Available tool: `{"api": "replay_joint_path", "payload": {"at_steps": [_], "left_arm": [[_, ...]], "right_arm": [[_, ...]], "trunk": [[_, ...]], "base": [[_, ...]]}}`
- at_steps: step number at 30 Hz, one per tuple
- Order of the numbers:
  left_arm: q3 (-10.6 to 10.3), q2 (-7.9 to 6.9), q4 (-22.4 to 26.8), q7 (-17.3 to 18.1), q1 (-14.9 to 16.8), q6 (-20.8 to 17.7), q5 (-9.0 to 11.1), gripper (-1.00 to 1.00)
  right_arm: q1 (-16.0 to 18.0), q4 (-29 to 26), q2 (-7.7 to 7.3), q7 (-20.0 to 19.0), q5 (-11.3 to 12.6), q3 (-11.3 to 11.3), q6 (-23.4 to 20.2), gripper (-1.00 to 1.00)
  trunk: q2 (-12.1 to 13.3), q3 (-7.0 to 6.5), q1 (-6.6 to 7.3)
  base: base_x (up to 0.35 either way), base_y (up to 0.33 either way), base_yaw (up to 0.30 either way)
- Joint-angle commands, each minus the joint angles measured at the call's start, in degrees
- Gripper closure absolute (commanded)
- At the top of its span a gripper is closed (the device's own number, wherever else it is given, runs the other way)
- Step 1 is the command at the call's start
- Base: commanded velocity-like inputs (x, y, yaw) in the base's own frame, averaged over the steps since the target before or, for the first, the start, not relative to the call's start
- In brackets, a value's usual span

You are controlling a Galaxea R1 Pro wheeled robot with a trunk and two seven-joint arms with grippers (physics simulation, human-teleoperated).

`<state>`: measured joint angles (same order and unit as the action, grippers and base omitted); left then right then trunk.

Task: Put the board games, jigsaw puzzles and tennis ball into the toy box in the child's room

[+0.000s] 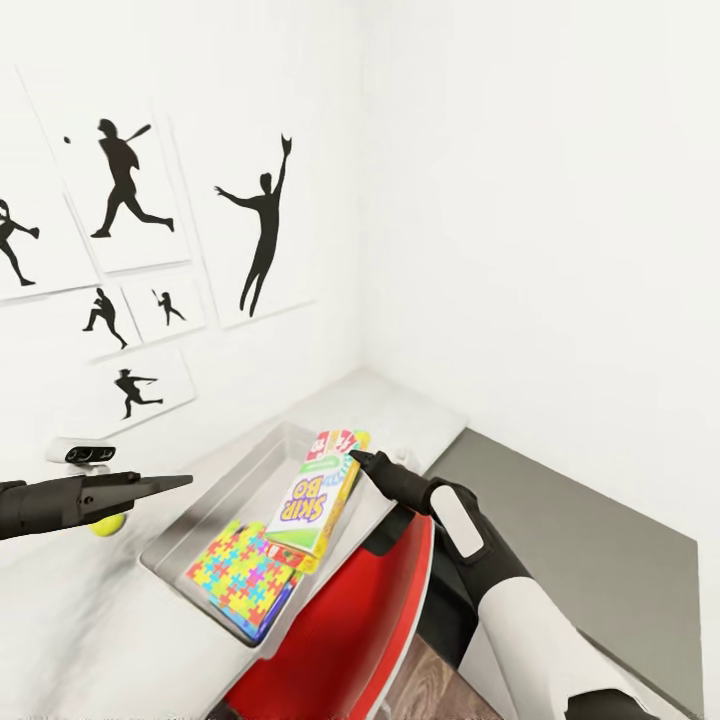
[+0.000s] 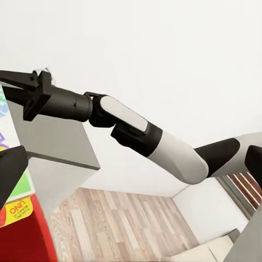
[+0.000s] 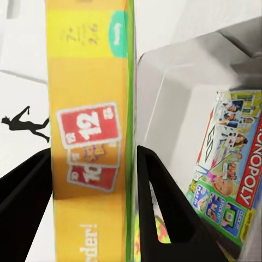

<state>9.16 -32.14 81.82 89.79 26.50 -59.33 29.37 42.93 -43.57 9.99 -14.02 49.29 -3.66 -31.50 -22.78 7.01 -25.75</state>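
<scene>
The clear toy box (image 1: 215, 495) stands on the white table (image 1: 90, 610). Inside it lies a colourful jigsaw puzzle (image 1: 240, 575), and the right wrist view shows a Monopoly game (image 3: 229, 174) in there too. My right gripper (image 1: 355, 457) is shut on the top edge of the yellow Skip-Bo board game (image 1: 312, 495), its fingers (image 3: 158, 191) pressing either side of the box (image 3: 90, 136). The game is held in the air above the toy box. My left gripper (image 1: 175, 484) hovers open left of the box, in front of the tennis ball (image 1: 107, 523) on the table.
A red chair (image 1: 340, 620) is tucked against the table's near edge below the toy box. The table sits in a white corner with baseball silhouette pictures (image 1: 125, 180) on the left wall. A grey surface (image 1: 580, 560) lies to the right.
</scene>
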Motion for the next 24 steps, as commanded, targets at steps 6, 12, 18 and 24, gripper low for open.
{"api": "replay_joint_path", "payload": {"at_steps": [6, 12, 18, 24], "left_arm": [[-0.02, -0.03, 0.0, 0.21, 0.05, -0.61, -0.01, -1.0], [-0.02, -0.03, 0.0, 0.21, 0.05, -0.61, -0.01, -1.0], [-0.02, -0.03, 0.0, 0.21, 0.06, -0.61, -0.01, -1.0], [0.06, -0.03, 0.0, 0.21, 0.05, -0.61, 0.07, -1.0]], "right_arm": [[0.05, -0.24, 0.01, -0.18, 0.1, -0.3, -0.23, 1.0], [0.89, -0.47, 0.01, 0.09, 0.09, -0.49, 2.91, 1.0], [4.33, -0.18, 0.01, 0.52, 0.12, -5.3, 5.68, 1.0], [4.77, -0.34, 0.01, 0.53, 0.18, -6.37, 6.33, 1.0]], "trunk": [[-0.13, 0.13, -0.03], [-0.13, 0.13, -0.03], [-0.13, 0.13, -0.03], [-0.13, 0.13, -0.03]], "base": [[-0.118, 0.102, 0.0], [-0.033, 0.028, 0.0], [-0.003, 0.065, 0.0], [-0.003, 0.017, 0.0]]}}
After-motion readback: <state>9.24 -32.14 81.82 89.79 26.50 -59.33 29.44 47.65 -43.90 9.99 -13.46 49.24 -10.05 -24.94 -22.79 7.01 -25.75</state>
